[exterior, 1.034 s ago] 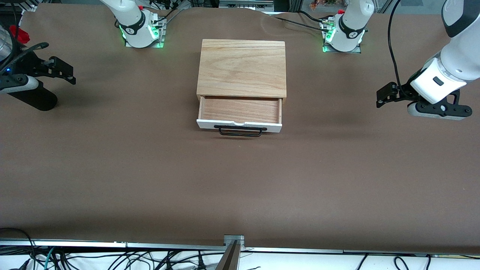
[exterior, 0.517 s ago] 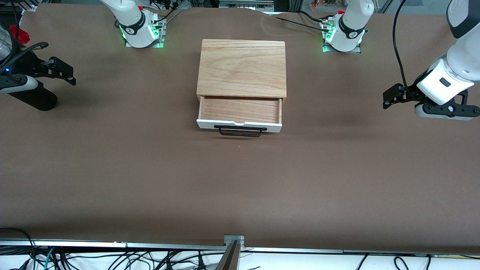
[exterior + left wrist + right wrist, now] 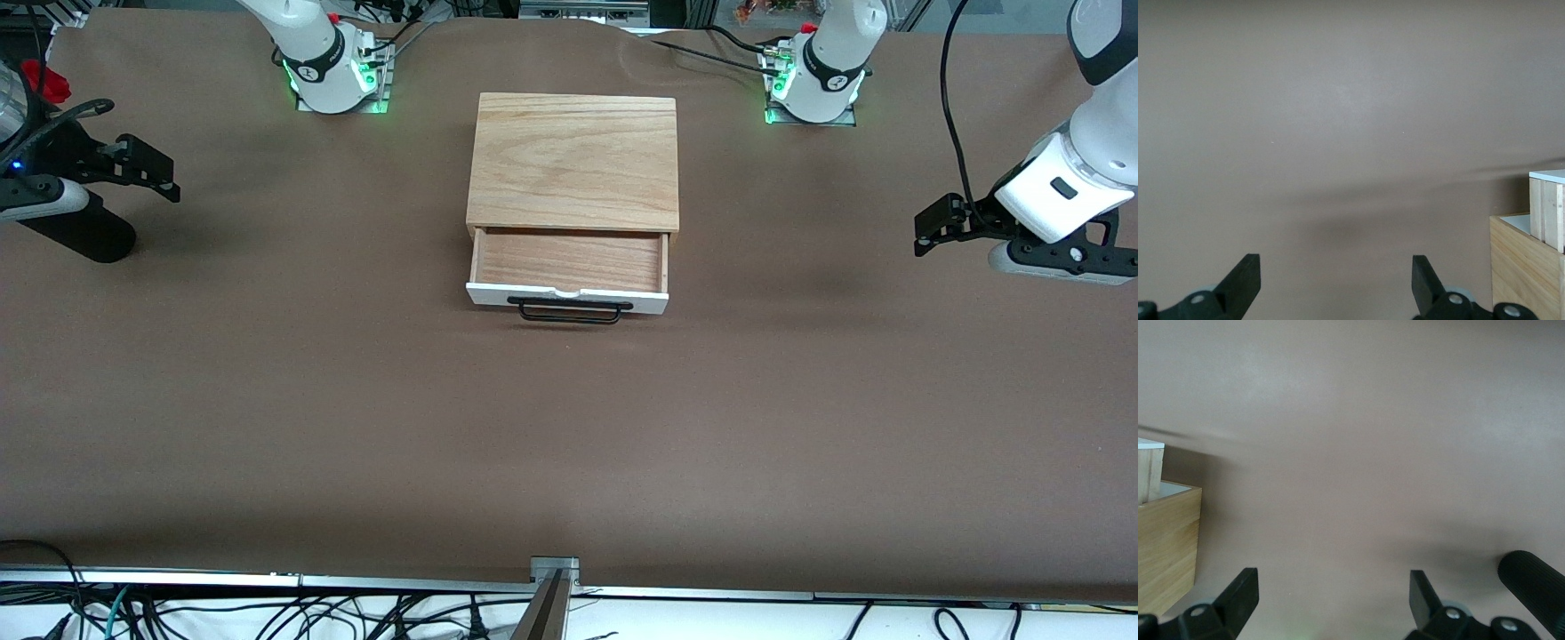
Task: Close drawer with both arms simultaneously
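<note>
The drawer (image 3: 569, 267) stood pulled out of the oak box (image 3: 573, 160) at mid-tabletop, its white front and black handle (image 3: 569, 308) facing the front camera, well apart from both sets of jaws. The left gripper (image 3: 929, 227) hung over the bare tabletop (image 3: 569, 444) toward the left arm's end, jaws released and holding nothing. The right gripper (image 3: 156, 173) hung over the right arm's end, jaws likewise spread and empty. Judging by this, each arm flanked the box so that both could come in on the front panel together. A black cylinder (image 3: 80, 233) lay just beside the right jaws; nothing lay between either gripper and the drawer.
</note>
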{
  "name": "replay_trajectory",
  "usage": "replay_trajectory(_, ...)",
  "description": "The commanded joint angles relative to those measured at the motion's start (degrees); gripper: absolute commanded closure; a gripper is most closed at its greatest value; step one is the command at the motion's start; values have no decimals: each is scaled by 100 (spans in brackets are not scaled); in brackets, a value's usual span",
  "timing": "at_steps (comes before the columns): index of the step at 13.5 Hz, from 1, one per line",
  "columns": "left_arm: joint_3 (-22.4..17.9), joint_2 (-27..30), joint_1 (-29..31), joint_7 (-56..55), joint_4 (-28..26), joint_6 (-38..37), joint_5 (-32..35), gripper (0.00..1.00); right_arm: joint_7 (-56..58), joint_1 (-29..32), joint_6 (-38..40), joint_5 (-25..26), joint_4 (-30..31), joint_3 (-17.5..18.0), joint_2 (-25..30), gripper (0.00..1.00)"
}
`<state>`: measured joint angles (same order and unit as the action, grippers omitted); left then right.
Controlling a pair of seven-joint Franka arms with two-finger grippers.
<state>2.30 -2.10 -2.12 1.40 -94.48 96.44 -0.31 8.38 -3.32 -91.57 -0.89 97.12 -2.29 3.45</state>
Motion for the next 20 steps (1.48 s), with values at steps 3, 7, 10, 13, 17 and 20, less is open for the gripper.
replay_trajectory(3, 8, 70, 45, 115, 44, -99, 101, 0, -56, -29, 43, -78, -88, -17, 24, 0)
replay_trajectory(7, 8, 96, 45, 88, 44, -117, 101, 0, -56, -29, 43, -78, -88, -9, 33, 0)
replay_trajectory(10, 8, 96, 45, 53, 44, -117, 101, 0, -64, -29, 34, -78, -88, -9, 33, 0)
replay_trajectory(13, 8, 87, 45, 36, 35, -117, 101, 0, -64, -29, 34, -87, -88, 0, 33, 0)
replay_trajectory(17, 16, 87, 28, 27, 44, -117, 101, 0, -64, -38, 26, -104, -106, 0, 33, 0)
replay_trajectory(20, 25, 87, 28, 27, 35, -117, 101, 0, -90, -46, 26, -244, -106, 9, 33, 0)
